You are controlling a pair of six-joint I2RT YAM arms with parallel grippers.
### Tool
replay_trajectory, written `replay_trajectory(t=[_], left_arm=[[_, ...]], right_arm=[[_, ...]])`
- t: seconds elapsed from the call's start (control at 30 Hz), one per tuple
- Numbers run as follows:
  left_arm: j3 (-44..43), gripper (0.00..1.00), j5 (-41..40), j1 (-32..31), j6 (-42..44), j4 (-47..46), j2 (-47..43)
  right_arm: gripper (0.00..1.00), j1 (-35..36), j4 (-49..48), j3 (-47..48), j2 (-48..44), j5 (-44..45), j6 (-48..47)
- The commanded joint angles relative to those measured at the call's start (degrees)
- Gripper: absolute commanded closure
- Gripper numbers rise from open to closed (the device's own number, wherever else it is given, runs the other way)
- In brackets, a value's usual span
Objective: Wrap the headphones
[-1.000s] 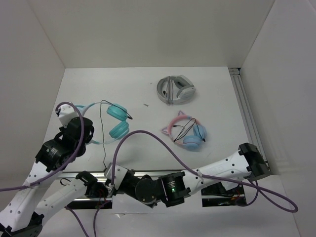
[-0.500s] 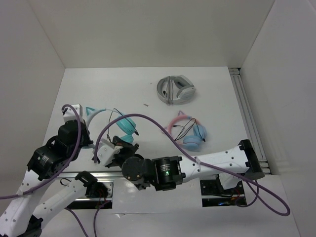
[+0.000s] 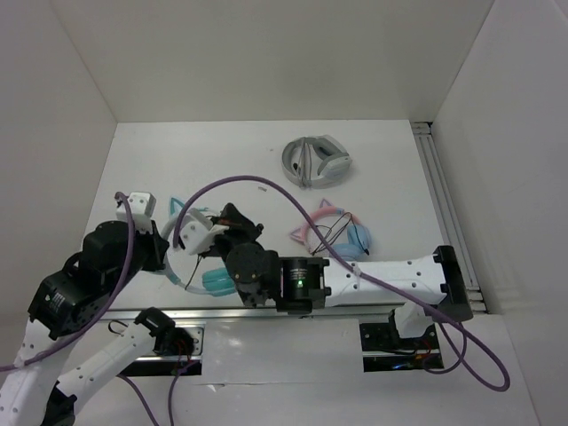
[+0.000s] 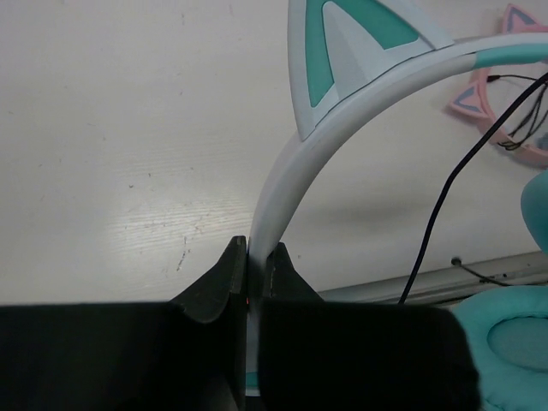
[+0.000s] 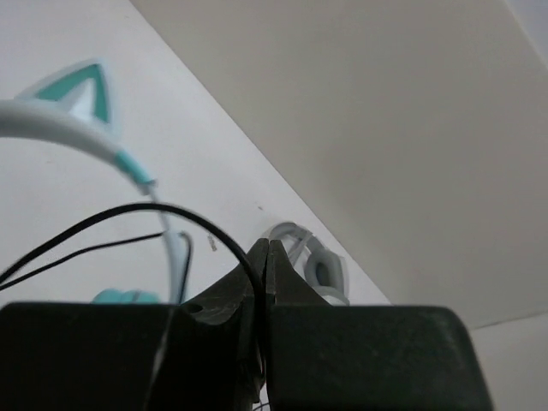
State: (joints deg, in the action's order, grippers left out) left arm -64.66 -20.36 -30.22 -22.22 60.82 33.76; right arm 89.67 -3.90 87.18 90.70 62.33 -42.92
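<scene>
The teal cat-ear headphones (image 3: pixel 184 209) are held off the table at the near left, one teal ear cup (image 3: pixel 216 282) hanging low. My left gripper (image 3: pixel 165 257) is shut on the pale headband (image 4: pixel 282 184), just below a cat ear (image 4: pixel 351 43). My right gripper (image 3: pixel 232 213) reaches across from the right and is shut on the thin black cable (image 5: pixel 214 235), which loops out to the left of its jaws. The headband (image 5: pixel 77 128) and a cat ear (image 5: pixel 79 90) show in the right wrist view. The cable (image 4: pixel 445 197) hangs past the ear cup (image 4: pixel 505 342).
Pink cat-ear headphones (image 3: pixel 333 232) lie right of centre, just beyond my right arm. Grey-and-white headphones (image 3: pixel 315 161) lie at the back. A small bit (image 3: pixel 263 188) lies mid-table. A metal rail (image 3: pixel 439 195) runs along the right edge. White walls enclose three sides.
My right arm swung up from the near edge and closed on the cable over the headphones. My left gripper pulled the headphones toward the near edge and tilted them up.
</scene>
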Motion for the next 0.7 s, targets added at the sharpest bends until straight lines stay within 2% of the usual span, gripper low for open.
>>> replay_trajectory(t=[0.0, 0.07, 0.23, 0.3, 0.43, 0.47, 0.63, 0.67], left_arm=[[-4.85, 1.00, 7.25, -0.11, 1.65, -1.59, -1.15], [-8.52, 1.00, 7.88, -0.11, 2.26, 1.48, -1.15], [-14.96, 1.00, 8.49, -0.11, 4.29, 6.24, 0.16], [-15.49, 1.00, 9.02, -0.11, 4.90, 6.24, 1.39], [-15.49, 1.00, 8.49, -0.11, 4.90, 6.24, 1.40], [-14.10, 1.00, 9.10, -0.11, 4.90, 5.63, 1.40], [-13.56, 1.00, 8.49, -0.11, 4.90, 5.01, 2.36], [-13.56, 1.00, 8.49, -0.11, 4.90, 5.01, 2.89]], right_arm=[[0.96, -4.05, 2.47, 3.61, -3.77, -1.41, 4.82], [0.96, -6.59, 6.69, 3.61, -5.87, -5.43, 8.01], [0.91, -8.63, 9.08, 3.61, -8.87, -9.41, 9.86], [0.86, -12.39, 13.12, 6.32, -8.87, -13.79, 11.70], [0.86, -19.87, 18.66, 9.50, -7.46, -19.42, 15.05], [0.86, -22.93, 18.67, 9.50, -6.77, -20.74, 15.75], [0.88, -29.01, 12.87, 8.01, -5.54, -19.08, 15.23], [0.89, -31.20, 12.87, 9.14, -5.53, -21.78, 16.27]])
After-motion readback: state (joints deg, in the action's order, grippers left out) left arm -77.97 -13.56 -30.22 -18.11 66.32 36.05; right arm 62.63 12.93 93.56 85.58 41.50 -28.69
